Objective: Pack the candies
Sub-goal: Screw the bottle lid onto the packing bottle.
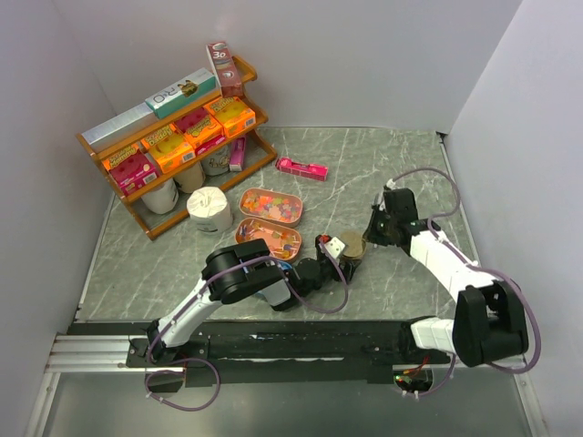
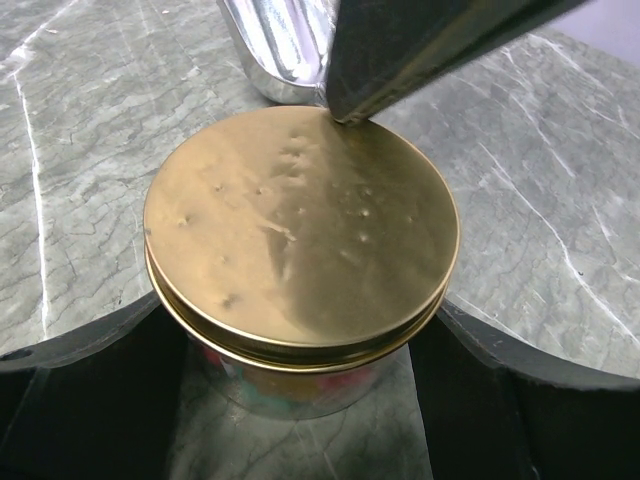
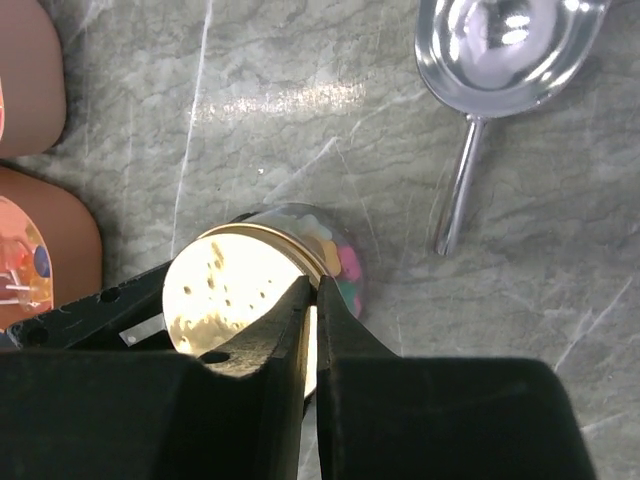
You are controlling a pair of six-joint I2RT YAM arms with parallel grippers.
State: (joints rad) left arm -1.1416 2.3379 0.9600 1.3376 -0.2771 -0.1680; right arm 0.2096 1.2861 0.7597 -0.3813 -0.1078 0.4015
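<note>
A clear jar with a gold lid point(image 2: 300, 220) stands on the marble table, candies point(image 2: 300, 385) showing through its glass. My left gripper point(image 2: 300, 335) spans the jar below the lid, its fingers point(image 2: 90, 400) pressed against both sides of the glass. My right gripper point(image 3: 312, 285) hangs over the lid's rim with its jaws almost together and nothing between them; its tip touches the lid's far edge. More candies point(image 3: 345, 265) show beside the lid. In the top view the jar point(image 1: 352, 246) sits between the two grippers, and loose candies fill two orange trays point(image 1: 271, 205).
A silver scoop point(image 3: 505, 40) lies on the table just beyond the jar. A wooden shelf point(image 1: 173, 137) with orange and pink boxes stands at the back left, white rolls point(image 1: 209, 208) under and beside it. A pink box point(image 1: 302, 168) lies further back.
</note>
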